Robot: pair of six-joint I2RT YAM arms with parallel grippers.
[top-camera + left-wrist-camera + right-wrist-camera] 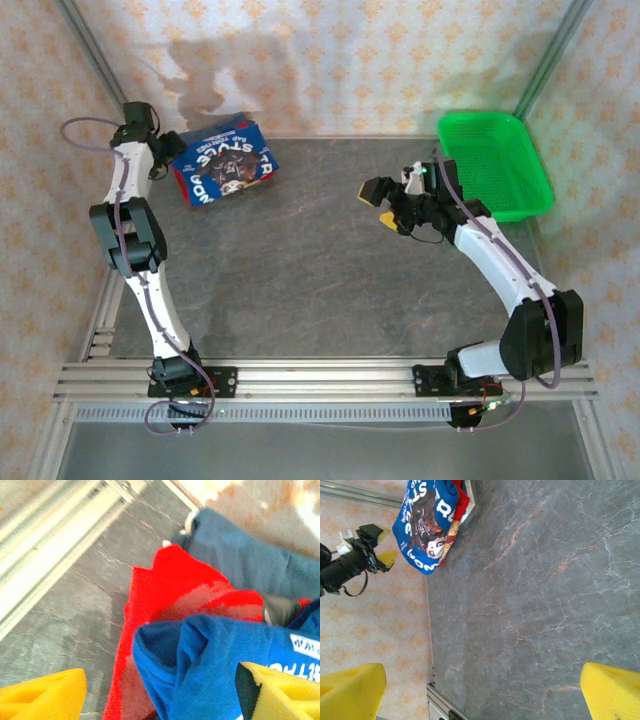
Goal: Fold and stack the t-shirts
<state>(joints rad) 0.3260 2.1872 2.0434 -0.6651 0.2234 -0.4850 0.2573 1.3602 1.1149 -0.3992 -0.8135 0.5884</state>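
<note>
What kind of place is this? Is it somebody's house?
Probably a robot test bench, not a home: a left arm and a right arm are bolted to a metal rail at a table walled with papered panels, with folded shirts and a green basket.

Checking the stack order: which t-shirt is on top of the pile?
The royal-blue t-shirt with white lettering and a graphic is on top. The red t-shirt and the grey-blue t-shirt lie beneath it.
</note>
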